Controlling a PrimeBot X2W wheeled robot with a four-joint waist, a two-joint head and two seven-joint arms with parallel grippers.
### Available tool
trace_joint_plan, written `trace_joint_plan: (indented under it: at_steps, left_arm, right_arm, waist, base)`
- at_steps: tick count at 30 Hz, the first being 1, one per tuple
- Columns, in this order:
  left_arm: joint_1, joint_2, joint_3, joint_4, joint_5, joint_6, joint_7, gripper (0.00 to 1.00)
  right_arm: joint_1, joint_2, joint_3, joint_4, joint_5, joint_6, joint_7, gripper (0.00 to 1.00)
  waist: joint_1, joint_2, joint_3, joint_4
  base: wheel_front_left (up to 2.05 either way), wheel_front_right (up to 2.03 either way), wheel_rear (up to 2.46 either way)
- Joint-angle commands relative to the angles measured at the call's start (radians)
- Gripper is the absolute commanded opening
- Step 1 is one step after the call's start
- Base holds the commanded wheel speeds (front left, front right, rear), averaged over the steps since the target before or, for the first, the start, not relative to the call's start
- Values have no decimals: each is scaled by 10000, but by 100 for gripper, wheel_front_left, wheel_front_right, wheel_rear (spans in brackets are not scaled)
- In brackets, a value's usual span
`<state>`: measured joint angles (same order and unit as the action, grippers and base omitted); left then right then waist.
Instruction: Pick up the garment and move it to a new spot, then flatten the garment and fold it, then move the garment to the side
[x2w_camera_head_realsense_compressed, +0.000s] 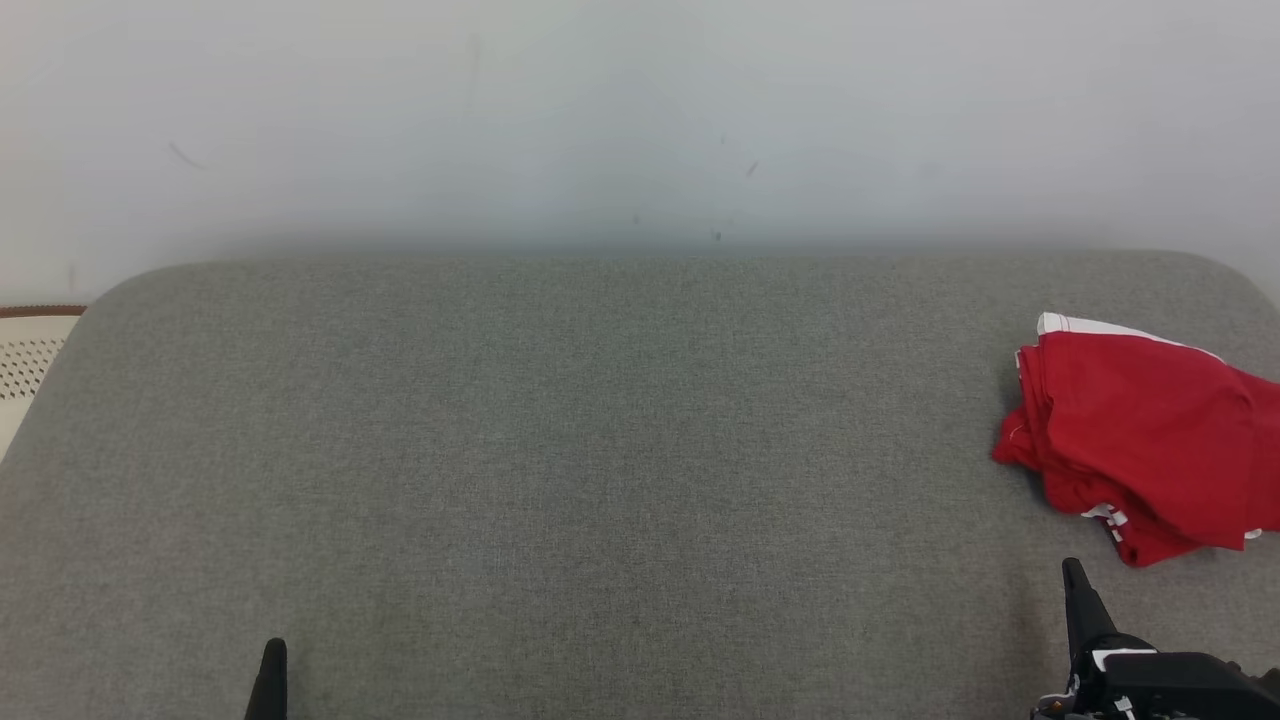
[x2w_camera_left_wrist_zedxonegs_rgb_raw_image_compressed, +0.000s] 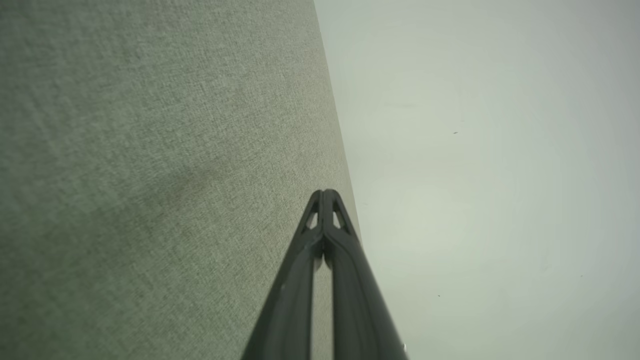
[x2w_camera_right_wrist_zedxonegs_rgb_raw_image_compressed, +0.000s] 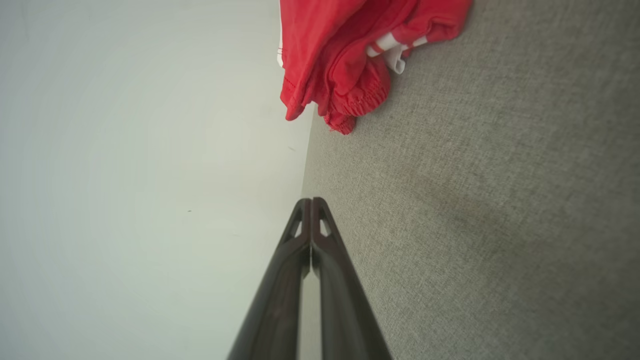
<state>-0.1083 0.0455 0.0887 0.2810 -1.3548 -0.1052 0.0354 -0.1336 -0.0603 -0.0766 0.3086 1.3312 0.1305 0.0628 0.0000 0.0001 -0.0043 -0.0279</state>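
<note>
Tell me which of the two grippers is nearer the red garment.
The right gripper: shut, it points up just below the red garment at the head view's right edge. The left gripper sits far off at the lower left.

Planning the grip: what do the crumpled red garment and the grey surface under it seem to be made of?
Crumpled red garment: thin matte cloth, perhaps sportswear; soft folds, gathered hem, white stripes. Grey surface: coarse matte woven upholstery, probably padded; visible weave, rounded corners.

Left hand (x2w_camera_left_wrist_zedxonegs_rgb_raw_image_compressed: 324, 195): two long, dark, tapering fingers (x2w_camera_left_wrist_zedxonegs_rgb_raw_image_compressed: 295, 280) with triangular cut-outs near the tips. Right hand (x2w_camera_right_wrist_zedxonegs_rgb_raw_image_compressed: 311, 202): identical build; its black wrist housing (x2w_camera_head_realsense_compressed: 1170, 685) carries small white markings.
</note>
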Motion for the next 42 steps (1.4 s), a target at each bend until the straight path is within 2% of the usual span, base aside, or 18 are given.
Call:
trace_joint_plan:
  at_steps: [1, 33, 42]
  left_arm:
    - [-168, 64, 61, -80, -279, -68, 68, 0]
    - [-316, 72, 220, -118, -2629, -278, 657, 0]
    - [-317, 69, 214, -116, -2585, -277, 644, 0]
  right_arm:
    - [-112, 23, -55, -86, 278, 3, 95, 0]
    - [-217, 114, -525, -207, 2779, 4, 716, 0]
    - [-217, 111, -515, -202, 2764, 4, 727, 0]
  waist:
    - [0, -1, 4, 13]
    - [0, -1, 78, 277]
    - [0, -1, 79, 280]
  base:
    - [0, 0, 0]
    - [0, 0, 0]
    - [0, 0, 0]
